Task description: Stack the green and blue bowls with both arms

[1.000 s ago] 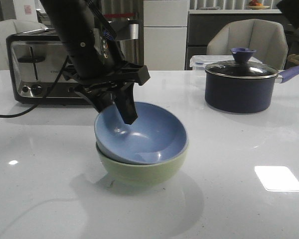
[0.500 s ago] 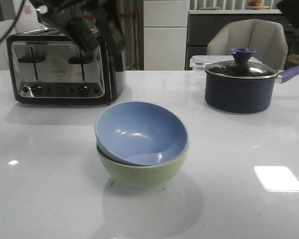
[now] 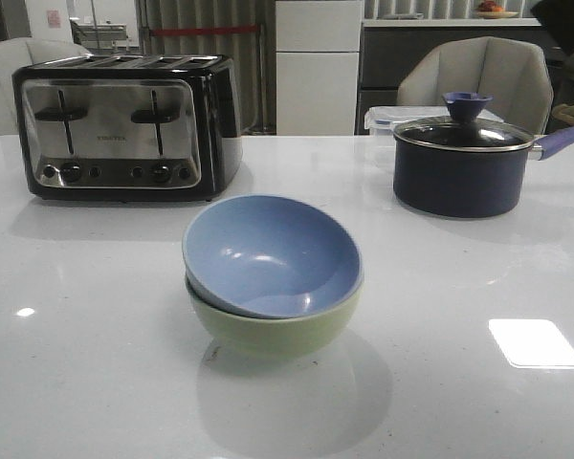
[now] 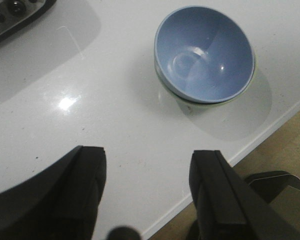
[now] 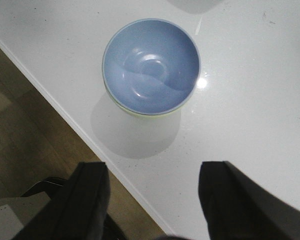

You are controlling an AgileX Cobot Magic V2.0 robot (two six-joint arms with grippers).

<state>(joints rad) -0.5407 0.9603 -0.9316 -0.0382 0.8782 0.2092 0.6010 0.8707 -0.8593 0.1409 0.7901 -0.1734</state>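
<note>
Sitting near the middle of the white tabletop [image 3: 86, 373], the blue bowl [image 3: 271, 252] rests tilted inside the green bowl [image 3: 273, 328], its rim raised at the back left and sunk low at the front right. Both bowls hold nothing else; only glints of light show on the blue inside.

Only dark bits of the arms appear in the front view, at the upper left edge and top right corner. The wrist views show the hands better: the left hand [image 4: 147, 192] hangs with its two black fingers spread wide and nothing between them, and the right hand [image 5: 152, 200] is likewise spread and holds nothing. Both are well apart from the stack and look down on it, so the green bowl shows there only as a thin sliver under the blue rim. The wrist views also show the tabletop's edge and a wooden floor [image 5: 20, 130] beyond it, which the front view does not.

From the stack in the front view, a black and chrome toaster [image 3: 124, 126] stands at 11 o'clock, and a dark lidded pot [image 3: 464, 163] with a purple knob and handle stands at 2 o'clock. Behind the pot sits a clear box [image 3: 383, 119], partly hidden by it. Neither touches the bowls.
</note>
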